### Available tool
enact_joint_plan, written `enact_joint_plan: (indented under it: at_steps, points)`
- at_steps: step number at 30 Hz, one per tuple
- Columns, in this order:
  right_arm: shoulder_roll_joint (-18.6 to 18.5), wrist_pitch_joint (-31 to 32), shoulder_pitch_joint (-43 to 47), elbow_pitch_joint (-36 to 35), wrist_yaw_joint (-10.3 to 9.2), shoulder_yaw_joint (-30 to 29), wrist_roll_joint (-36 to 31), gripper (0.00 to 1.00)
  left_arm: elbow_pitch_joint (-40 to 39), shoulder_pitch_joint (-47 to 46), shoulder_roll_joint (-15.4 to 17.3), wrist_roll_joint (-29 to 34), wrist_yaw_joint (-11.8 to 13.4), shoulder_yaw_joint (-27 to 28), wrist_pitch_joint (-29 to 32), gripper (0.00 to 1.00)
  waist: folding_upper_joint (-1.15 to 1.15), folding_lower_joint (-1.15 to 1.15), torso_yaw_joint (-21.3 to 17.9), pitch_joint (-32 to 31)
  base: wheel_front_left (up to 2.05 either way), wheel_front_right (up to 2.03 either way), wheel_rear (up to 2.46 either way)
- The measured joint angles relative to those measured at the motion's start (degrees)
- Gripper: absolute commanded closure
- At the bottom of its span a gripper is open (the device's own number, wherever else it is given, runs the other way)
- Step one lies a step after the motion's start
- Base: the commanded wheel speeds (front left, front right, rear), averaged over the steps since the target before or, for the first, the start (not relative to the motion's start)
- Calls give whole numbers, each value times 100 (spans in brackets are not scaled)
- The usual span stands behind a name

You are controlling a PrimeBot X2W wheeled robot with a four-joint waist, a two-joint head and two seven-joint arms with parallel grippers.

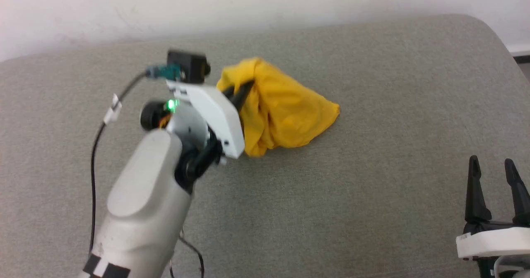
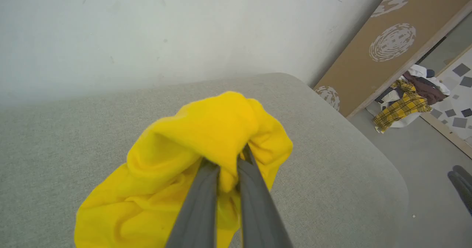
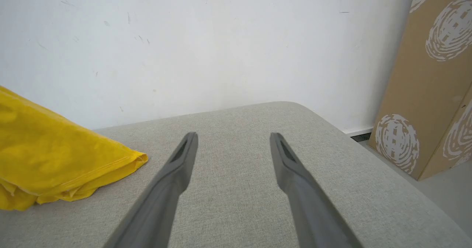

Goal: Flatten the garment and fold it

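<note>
Left gripper [image 2: 225, 165] first: its two dark fingers are pinched tight on a bunched fold of the garment [image 2: 206, 137]. The yellow cloth puckers up and over the tips like the neck of a sack, so what I've got is a wad of several layers, not a clean edge.

Out from there, the head view shows the shirt peaked at my pinch point and sloping down like a tent to the right, its lower folds resting on the grey cushion [image 1: 372, 195]. It sits in the far middle of the cushion, close to the white wall [image 1: 265, 1]. I can't see any print or neck opening in this heap, so I can't tell which part of the shirt I'm holding.

As for handling, I'd judge it thin, limp and very light. It hangs from a single pinch with soft creases and a slight sheen, so I expect it to sag, cling to itself and maybe slide between smooth fingers. It won't break, but it won't hold any shape I give it either.

For a second hold, the right wrist view offers a hemmed corner [image 3: 136, 159] pointing along the cushion with a stitched edge showing. That looks like the best spot, since a seam gives more bite than open cloth.

Right gripper [image 1: 491, 162] is spread wide and empty, low at the near right. It's well apart from the shirt, with bare cushion between — a clear reach to that corner, by my read.
</note>
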Motion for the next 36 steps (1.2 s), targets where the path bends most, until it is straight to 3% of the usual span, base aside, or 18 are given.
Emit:
enact_joint_plan:
  at_steps: [13, 14, 15, 24, 26, 32, 34, 36]
  points:
    - [0, 0, -98, 51, -1, 47, 0, 0, 1755, 318, -169, 222, 86, -479, 163, 100, 0, 0, -350, 184, 0, 0, 0]
    - [1, 0, -109, 57, -1, 47, 0, 0, 1808, 318, -179, 223, 130, -466, 88, 65, 0, 0, -366, 179, 0, 0, 0]
    - [0, 0, -115, 64, 0, 44, 1, 0, 1847, 315, -185, 231, 171, -466, -20, 0, 0, 0, -376, 168, 0, 0, 0]
    - [1, 0, -71, 75, 0, -38, 5, 0, 1391, 217, -225, 260, 111, -323, -999, 0, 0, -1, -334, -14, 0, 0, 0]
    - [0, 0, -36, 67, 0, -71, 10, 0, 1049, 241, -159, 269, 153, -229, -1278, 0, 0, 0, -298, -37, 0, 0, 0]
    - [1, 0, -9, 10, 0, -101, 9, 0, -259, 932, 301, 647, 599, 54, -2448, 0, 0, 0, -165, -52, 0, 0, 0]
    - [1, 0, -7, -12, -1, -102, 9, 0, -793, 1352, 366, 635, 616, 229, -3055, 0, 0, 0, -133, -49, 0, 0, 0]
    - [0, 0, -5, -33, -1, -108, 8, 0, -1252, 1756, 447, 750, 598, 333, -3276, 0, 0, -1, -112, -43, 0, 0, 0]
